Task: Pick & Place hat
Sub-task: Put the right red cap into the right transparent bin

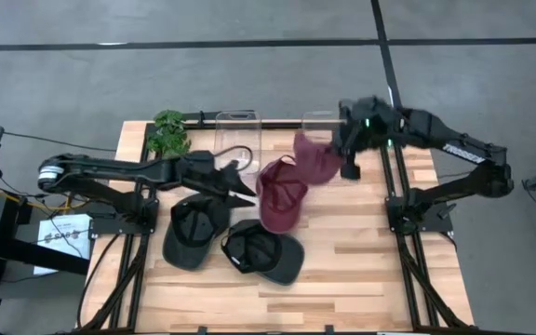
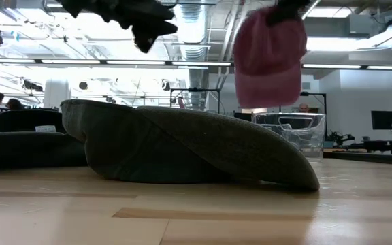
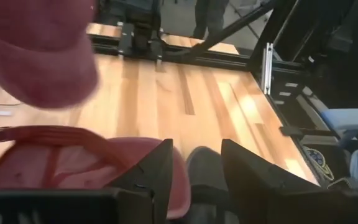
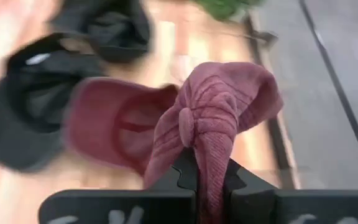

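- The right gripper [image 4: 204,180] is hanging above the far side of the table [image 1: 361,261], near the clear bins [image 1: 238,130]; its fingers are pressing together on a bunched fold of a pink cap [image 4: 213,118], which is dangling clear of the wood.
- The left gripper [image 3: 194,165] is hovering over the middle of the table with its fingers [image 3: 157,165] standing apart; nothing is sitting between them.
- A second pink cap [image 1: 280,194] is lying upside down on the wood just beside the left gripper's tips; whether they are touching it, I cannot tell.
- Two dark caps [image 1: 194,231] are resting on the near side, one beside the other.
- A small green plant [image 1: 167,132] is standing at the far left corner.
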Tool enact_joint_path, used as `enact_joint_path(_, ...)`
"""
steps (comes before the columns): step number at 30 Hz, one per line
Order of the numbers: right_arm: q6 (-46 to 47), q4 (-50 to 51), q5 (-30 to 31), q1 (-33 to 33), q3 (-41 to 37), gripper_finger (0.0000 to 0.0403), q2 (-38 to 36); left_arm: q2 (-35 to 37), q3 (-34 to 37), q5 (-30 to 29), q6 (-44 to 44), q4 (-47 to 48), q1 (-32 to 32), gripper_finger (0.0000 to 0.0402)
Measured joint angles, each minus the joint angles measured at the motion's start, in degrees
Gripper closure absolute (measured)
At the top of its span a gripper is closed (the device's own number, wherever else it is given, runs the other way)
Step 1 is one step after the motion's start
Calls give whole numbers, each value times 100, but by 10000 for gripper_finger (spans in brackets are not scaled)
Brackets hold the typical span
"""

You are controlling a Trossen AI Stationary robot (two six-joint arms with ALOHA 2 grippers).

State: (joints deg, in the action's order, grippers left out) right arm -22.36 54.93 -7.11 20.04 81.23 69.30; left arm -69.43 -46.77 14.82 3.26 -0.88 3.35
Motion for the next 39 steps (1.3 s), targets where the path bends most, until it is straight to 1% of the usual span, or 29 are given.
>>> enact_joint_path(4,-363,-82,-739,1202,0,402,10,647,471,161,-133,-15,378,266)
enact_joint_path(6,-533,-178,-925,1664,3,402,29,961,716,171,-180,-12,590,266)
enact_joint_path(9,-742,-445,-956,2168,3,403,125,1339,1012,165,-220,-48,921,265)
enact_joint_path(12,-1021,-693,-1240,2466,3,403,382,1642,1290,169,-291,-85,1173,265)
enact_joint_path(14,-1262,-815,-1514,2591,3,403,647,1781,1475,173,-304,-112,1292,265)
enact_joint_path(16,-1553,-808,-1665,2656,3,403,941,1890,1609,180,-305,-157,1371,266)
enact_joint_path(19,-1933,-764,-1705,2782,3,403,1410,2005,1690,215,-303,-174,1419,267)
enact_joint_path(24,-2459,-493,-1833,3058,2,403,1989,2046,1695,653,-303,-230,1416,267)
enact_joint_path(26,-2589,-471,-1839,3158,0,403,2172,2046,1695,734,-303,-230,1416,268)
enact_joint_path(29,-2760,-583,-1811,3282,16,403,2394,2046,1695,760,-303,-258,1416,270)
enact_joint_path(32,-2920,-596,-1821,3344,206,403,2583,2046,1695,764,-303,-274,1416,270)
enact_joint_path(36,-3146,-527,-2194,3236,494,403,2590,2046,1695,762,-303,-345,1416,270)
enact_joint_path(39,-3278,-157,-2349,3057,692,403,2550,2046,1695,762,-303,-352,1416,270)
